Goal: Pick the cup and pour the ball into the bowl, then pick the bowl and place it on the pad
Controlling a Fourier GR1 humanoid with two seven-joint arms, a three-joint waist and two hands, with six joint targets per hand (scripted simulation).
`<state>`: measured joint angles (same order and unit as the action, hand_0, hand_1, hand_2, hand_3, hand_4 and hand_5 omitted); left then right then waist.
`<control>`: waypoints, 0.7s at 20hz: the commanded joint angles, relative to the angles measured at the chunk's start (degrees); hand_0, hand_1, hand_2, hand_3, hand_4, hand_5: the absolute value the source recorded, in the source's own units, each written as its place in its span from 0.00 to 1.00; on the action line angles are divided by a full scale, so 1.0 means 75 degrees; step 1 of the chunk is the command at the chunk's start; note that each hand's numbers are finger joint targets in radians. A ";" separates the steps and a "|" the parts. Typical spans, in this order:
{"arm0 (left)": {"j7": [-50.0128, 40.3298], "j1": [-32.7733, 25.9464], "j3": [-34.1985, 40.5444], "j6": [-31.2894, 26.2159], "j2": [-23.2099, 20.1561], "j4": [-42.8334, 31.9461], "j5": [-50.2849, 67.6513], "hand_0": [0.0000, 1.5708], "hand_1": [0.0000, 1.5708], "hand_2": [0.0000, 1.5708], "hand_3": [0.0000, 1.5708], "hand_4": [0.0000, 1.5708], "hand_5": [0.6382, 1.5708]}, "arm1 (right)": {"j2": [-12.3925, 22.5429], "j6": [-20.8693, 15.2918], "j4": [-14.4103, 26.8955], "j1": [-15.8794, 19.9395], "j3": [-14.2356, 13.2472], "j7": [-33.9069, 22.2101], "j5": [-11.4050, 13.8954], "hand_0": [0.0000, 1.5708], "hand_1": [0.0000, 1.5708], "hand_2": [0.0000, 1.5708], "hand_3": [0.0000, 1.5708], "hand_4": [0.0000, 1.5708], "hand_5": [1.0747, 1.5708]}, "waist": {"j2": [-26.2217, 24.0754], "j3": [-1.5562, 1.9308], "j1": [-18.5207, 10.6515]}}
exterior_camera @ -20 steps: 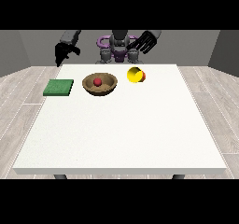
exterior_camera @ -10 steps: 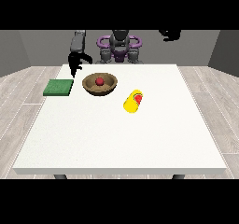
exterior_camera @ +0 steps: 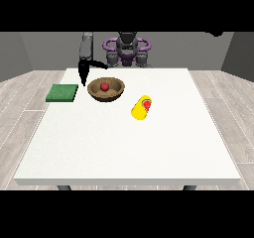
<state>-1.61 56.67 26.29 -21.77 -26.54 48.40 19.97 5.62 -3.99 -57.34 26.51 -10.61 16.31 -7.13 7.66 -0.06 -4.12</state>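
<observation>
Sitting just R of hand (exterior_camera: 85,72): bowl (exterior_camera: 106,89).

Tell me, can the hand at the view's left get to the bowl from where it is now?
Probably yes. The hand at the view's left hangs just beside the bowl's left rim, with nothing between them. The green pad lies further left, and the yellow cup lies on its side, right of the bowl.

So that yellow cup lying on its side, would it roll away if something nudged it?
Probably. The yellow cup lies on its side on the flat white table, with nothing beside it to stop it. It looks round-bodied, so a sideways push would likely roll it, perhaps in a curve if it tapers. Its side shows a red patch.
</observation>
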 commanded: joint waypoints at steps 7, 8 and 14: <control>-0.0685 -0.0445 0.0281 -0.0470 -0.0669 0.0196 0.1007 0.00 0.00 0.00 0.00 0.10 0.99 | -0.0298 -0.0098 0.0984 0.0038 0.0041 0.0674 0.0054 0.00 0.00 0.00 0.00 0.00 1.00 | -0.0128 0.0011 0.0042; -0.0522 -0.0535 0.0116 -0.0508 -0.0576 0.0484 0.0927 0.00 0.00 0.00 0.00 0.10 0.99 | 0.0133 0.0269 0.1259 0.0238 -0.0320 0.0645 -0.0247 0.00 0.00 0.00 0.00 0.00 1.00 | 0.0030 0.0012 -0.0008; -0.0825 0.0140 0.0368 -0.0386 -0.0955 0.0527 0.1515 0.00 0.00 0.00 0.00 0.09 0.99 | 0.0150 0.0587 0.1939 0.0683 -0.0537 0.1321 -0.0462 0.00 0.00 0.00 0.00 0.00 1.00 | 0.0866 0.0015 0.0020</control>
<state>-6.95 55.42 28.67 -25.75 -32.84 51.35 29.42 5.93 -1.05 -46.11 29.03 -13.20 23.89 -9.39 10.94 0.04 -4.02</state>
